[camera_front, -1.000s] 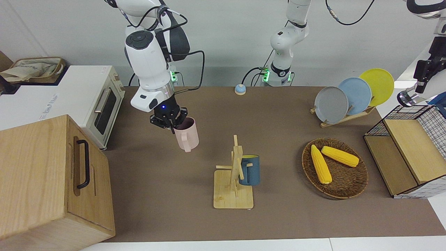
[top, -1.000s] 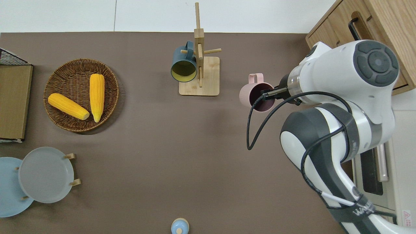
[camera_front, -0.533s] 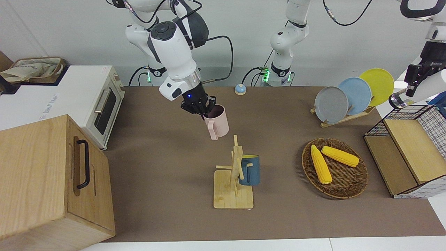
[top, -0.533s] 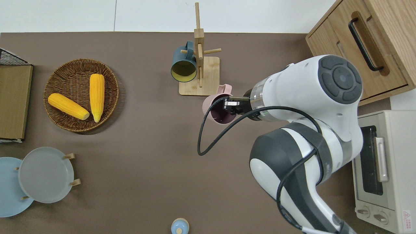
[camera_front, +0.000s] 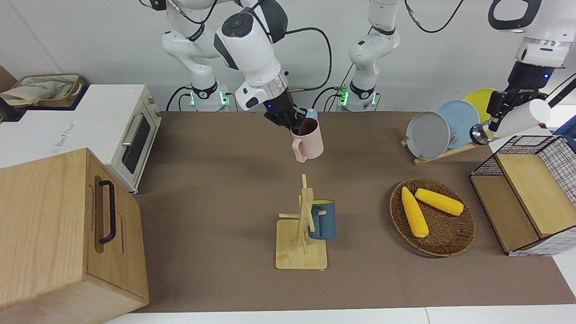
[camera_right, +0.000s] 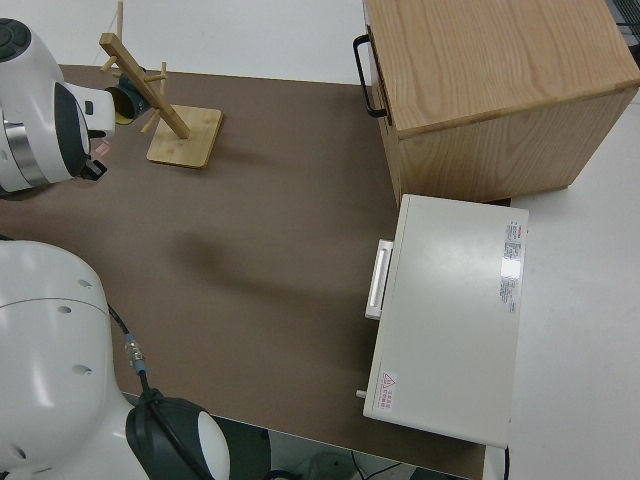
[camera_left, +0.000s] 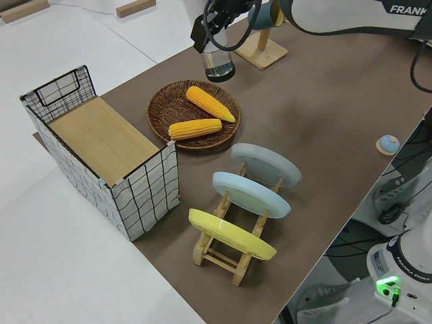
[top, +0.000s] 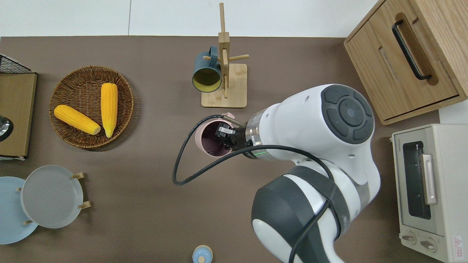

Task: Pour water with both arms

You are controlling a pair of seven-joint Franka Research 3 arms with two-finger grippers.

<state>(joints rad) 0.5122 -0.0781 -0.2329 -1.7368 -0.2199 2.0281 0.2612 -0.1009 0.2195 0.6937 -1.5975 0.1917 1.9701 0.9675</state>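
Observation:
My right gripper [camera_front: 293,120] is shut on the rim of a pink mug [camera_front: 308,140] and holds it upright in the air. In the overhead view the gripper [top: 226,134] and the mug [top: 209,141] are over the bare mat, nearer to the robots than the wooden mug tree [top: 223,86]. My left gripper [camera_front: 498,111] is shut on a white bottle [camera_front: 517,119] with a silvery mouth, tilted mouth-down. The mouth shows at the overhead view's edge [top: 3,128], over the wire crate's wooden shelf [top: 14,113]. The left side view shows the bottle's mouth [camera_left: 217,65] too.
A dark blue mug [camera_front: 322,219] hangs on the mug tree. A wicker basket [camera_front: 450,243] holds two corn cobs. A plate rack [camera_front: 443,128], a wire crate [camera_front: 558,153], a wooden cabinet [camera_front: 54,234], a toaster oven [camera_front: 103,128] and a small blue knob [top: 202,254] stand around.
My right arm has carried the pink mug toward the table's middle and nearer to the robots. My left arm has brought the white bottle in over the crate's edge.

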